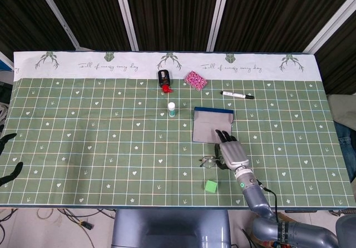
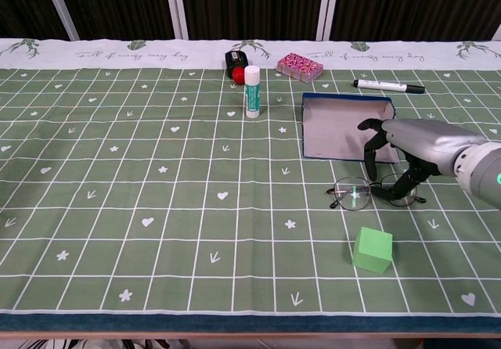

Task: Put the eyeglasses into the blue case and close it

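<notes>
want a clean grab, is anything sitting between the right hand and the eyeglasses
Nothing visible. The right hand hovers right over the eyeglasses, fingers curled down toward the frame. The green cube sits nearer the table's front edge, out of the way.

A green cube [image 2: 373,250] sits at 6 o'clock of the eyeglasses [image 2: 368,192]; the open blue case [image 2: 341,126] crowds 12 o'clock; 9 o'clock lies open.

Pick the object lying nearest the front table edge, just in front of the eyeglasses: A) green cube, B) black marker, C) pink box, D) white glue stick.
A: the green cube sits closest to the front edge, just in front of the eyeglasses; the other three lie farther back.
</notes>
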Robot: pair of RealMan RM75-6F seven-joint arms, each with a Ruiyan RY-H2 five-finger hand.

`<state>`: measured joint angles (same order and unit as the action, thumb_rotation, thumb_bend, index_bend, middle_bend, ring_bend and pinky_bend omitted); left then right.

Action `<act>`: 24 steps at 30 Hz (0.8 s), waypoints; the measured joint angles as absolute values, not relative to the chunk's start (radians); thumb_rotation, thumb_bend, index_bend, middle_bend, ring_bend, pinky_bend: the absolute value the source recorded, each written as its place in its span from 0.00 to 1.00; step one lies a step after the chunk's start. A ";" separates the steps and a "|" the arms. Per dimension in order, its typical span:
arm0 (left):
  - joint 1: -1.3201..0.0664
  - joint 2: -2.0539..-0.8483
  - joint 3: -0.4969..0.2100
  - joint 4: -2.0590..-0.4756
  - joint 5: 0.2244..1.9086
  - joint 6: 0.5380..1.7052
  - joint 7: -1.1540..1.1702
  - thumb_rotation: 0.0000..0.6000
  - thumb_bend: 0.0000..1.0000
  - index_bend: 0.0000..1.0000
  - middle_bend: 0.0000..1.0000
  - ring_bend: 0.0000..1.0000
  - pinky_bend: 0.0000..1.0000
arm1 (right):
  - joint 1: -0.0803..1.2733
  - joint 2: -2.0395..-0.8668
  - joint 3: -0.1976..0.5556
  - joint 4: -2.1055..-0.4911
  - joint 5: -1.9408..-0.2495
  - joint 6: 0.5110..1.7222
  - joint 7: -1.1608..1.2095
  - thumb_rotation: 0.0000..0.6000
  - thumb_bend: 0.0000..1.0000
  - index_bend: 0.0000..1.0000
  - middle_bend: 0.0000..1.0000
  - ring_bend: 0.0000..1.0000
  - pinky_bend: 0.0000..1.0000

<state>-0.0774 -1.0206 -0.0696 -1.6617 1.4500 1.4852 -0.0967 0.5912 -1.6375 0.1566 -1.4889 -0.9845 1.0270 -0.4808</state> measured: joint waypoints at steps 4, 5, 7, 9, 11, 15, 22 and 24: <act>-0.078 -1.020 -0.070 -1.661 1.449 1.484 -0.097 1.00 0.31 0.16 0.00 0.00 0.00 | 0.593 -1.640 0.157 -1.488 -0.981 1.029 -0.483 1.00 0.44 0.61 0.05 0.05 0.18; -0.078 -1.020 -0.070 -1.661 1.449 1.484 -0.097 1.00 0.31 0.16 0.00 0.00 0.00 | 0.594 -1.640 0.158 -1.488 -0.981 1.032 -0.483 1.00 0.45 0.61 0.05 0.05 0.18; -0.078 -1.020 -0.070 -1.661 1.448 1.483 -0.097 1.00 0.31 0.16 0.00 0.00 0.00 | 0.594 -1.641 0.160 -1.489 -0.981 1.035 -0.483 1.00 0.47 0.61 0.05 0.05 0.18; -0.078 -1.020 -0.070 -1.661 1.448 1.482 -0.096 1.00 0.31 0.16 0.00 0.00 0.00 | 0.596 -1.639 0.161 -1.492 -0.978 1.034 -0.482 1.00 0.48 0.61 0.05 0.05 0.18; -0.078 -1.020 -0.070 -1.661 1.447 1.482 -0.096 1.00 0.31 0.16 0.00 0.00 0.00 | 0.598 -1.637 0.162 -1.495 -0.974 1.030 -0.483 1.00 0.49 0.61 0.05 0.05 0.18; -0.078 -1.020 -0.070 -1.662 1.447 1.483 -0.095 1.00 0.31 0.16 0.00 0.00 0.00 | 0.601 -1.632 0.162 -1.502 -0.968 1.026 -0.486 1.00 0.49 0.61 0.05 0.05 0.18; -0.077 -1.020 -0.070 -1.663 1.447 1.484 -0.096 1.00 0.31 0.16 0.00 0.00 0.00 | 0.607 -1.619 0.163 -1.516 -0.962 1.019 -0.485 1.00 0.49 0.62 0.05 0.05 0.18; -0.077 -1.020 -0.071 -1.664 1.447 1.484 -0.096 1.00 0.31 0.16 0.00 0.00 0.00 | 0.610 -1.613 0.169 -1.522 -0.964 1.021 -0.482 1.00 0.49 0.62 0.05 0.05 0.18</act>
<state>-0.0768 -1.0198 -0.0705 -1.6637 1.4470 1.4841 -0.0963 0.6099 -1.6130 0.1694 -1.5222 -0.9642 1.0214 -0.4821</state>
